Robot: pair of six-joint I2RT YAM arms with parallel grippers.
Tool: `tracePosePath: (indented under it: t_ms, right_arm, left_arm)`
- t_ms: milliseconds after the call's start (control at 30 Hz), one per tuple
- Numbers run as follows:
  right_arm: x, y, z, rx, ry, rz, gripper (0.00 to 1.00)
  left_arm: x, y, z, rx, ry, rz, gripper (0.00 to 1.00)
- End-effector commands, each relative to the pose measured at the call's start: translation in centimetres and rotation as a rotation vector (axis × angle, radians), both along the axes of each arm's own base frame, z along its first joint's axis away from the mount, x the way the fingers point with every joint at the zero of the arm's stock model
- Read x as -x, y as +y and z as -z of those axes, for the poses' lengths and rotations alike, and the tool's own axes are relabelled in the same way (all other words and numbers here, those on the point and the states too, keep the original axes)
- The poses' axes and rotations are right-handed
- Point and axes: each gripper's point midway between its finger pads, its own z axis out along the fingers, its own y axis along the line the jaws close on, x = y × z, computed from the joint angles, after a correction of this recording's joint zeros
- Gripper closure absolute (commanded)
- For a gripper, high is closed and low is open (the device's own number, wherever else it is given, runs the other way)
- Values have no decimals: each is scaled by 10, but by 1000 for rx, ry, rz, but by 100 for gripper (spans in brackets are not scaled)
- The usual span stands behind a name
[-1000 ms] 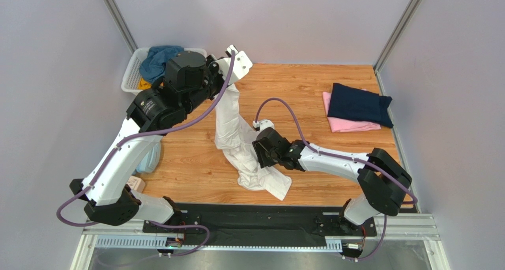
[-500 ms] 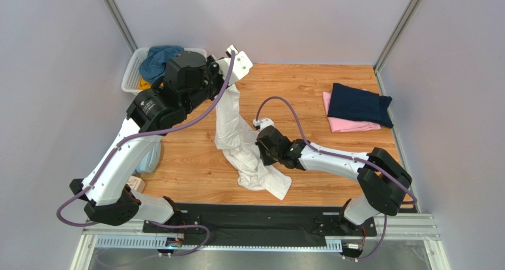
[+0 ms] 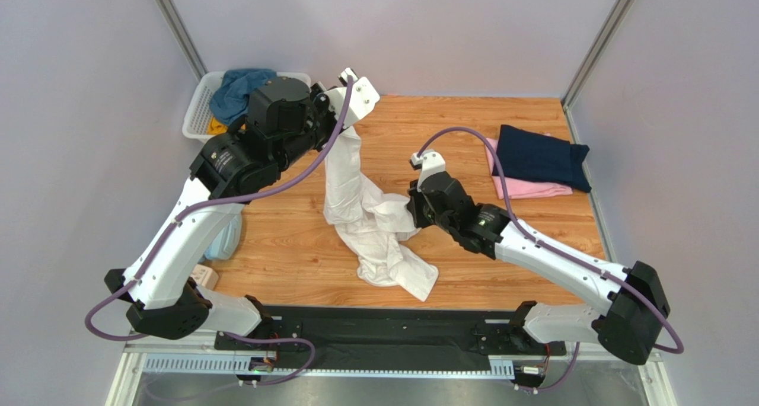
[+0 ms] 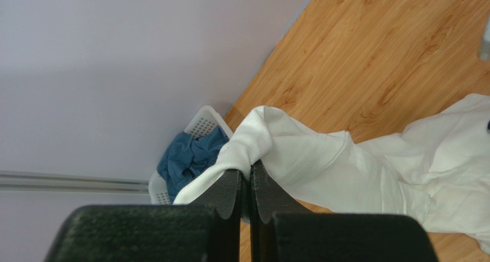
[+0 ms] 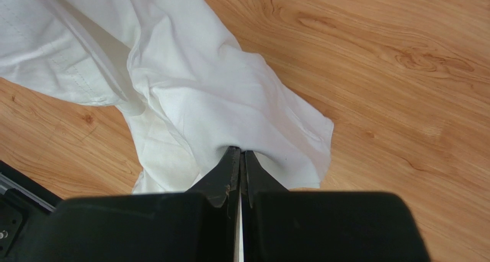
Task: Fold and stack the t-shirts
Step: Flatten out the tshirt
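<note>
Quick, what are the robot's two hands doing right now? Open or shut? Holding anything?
Left gripper: shut, pinching an edge of the white t-shirt.
Right gripper: shut, pinching another part of the same white t-shirt.

top external: high at the near edge, looking down on the whole table (image 3: 294, 250) | left wrist: close, facing the far-left basket (image 4: 198, 123) | right wrist: close, looking down at the wood | shared: white t-shirt (image 3: 343, 170) in all three

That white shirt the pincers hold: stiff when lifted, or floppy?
Probably floppy: the white shirt hangs in a limp strip from the left pincer and bunches on the table. Likely light: the right pincer holds it by a small pinch.
</note>
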Motion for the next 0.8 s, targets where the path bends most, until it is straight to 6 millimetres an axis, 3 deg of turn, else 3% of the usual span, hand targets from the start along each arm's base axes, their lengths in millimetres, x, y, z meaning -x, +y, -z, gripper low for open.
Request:
tracePosePath:
  t_ms: [0,233,300,367,500,633,767]
  right_arm:
    - [-5,-16,-18,30,-57,45,100]
    - [1,-42,-87,-3,-186,76,100]
    - [4,-45,-94,-11,-201,62,100]
    - [3,-45,-76,23,-168,61,100]
    - [-6,-37,-4,109,-21,80,100]
    - [-24,-43,43,122,60,149,100]
    - [-53,-53,57,140,69,218,100]
  left_arm:
    - [8,8,-28,79,-60,-1,100]
    - [9,14,-56,98,-130,-13,100]
    - [10,14,-56,102,-127,-11,100]
    - [10,12,-46,96,-105,-2,100]
    - [12,8,-33,110,-64,8,100]
    - [18,4,-29,108,-43,45,100]
    - [20,3,-24,95,-27,57,100]
